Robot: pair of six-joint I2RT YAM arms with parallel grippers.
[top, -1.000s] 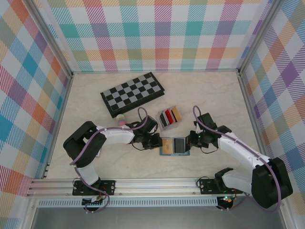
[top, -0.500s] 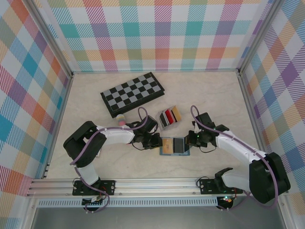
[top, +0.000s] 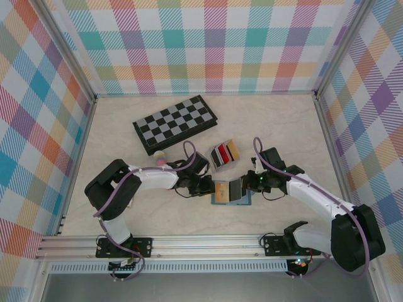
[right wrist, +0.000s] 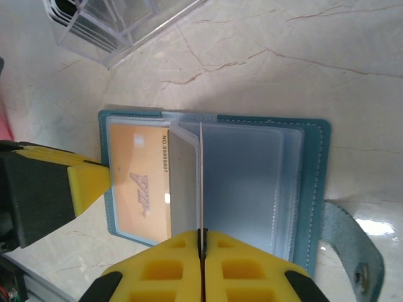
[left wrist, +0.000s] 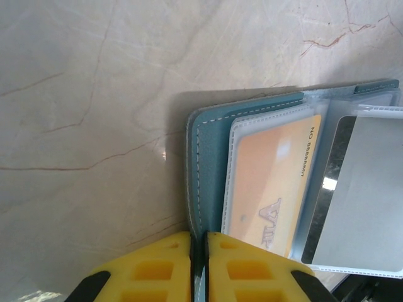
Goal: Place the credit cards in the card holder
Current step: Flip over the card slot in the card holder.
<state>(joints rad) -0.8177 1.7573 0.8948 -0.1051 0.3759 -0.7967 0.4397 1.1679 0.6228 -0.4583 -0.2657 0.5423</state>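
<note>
Right end effector (right wrist: 201,236) edged left | card holder (right wrist: 312,189): 1 | yellow card (right wrist: 135,182): 1

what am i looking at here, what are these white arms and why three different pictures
Two robot arms are bolted to a table. One picture looks down from above; the other two come from a camera on each wrist, so the yellow blocks are that arm's own gripper. On the table lie a chessboard, a clear tray of cards and an open teal card holder with a tan-yellow card sleeved inside. The left gripper is shut on the holder's cover. The right gripper is shut on what looks like a grey card, standing on edge among the clear sleeves.
</note>
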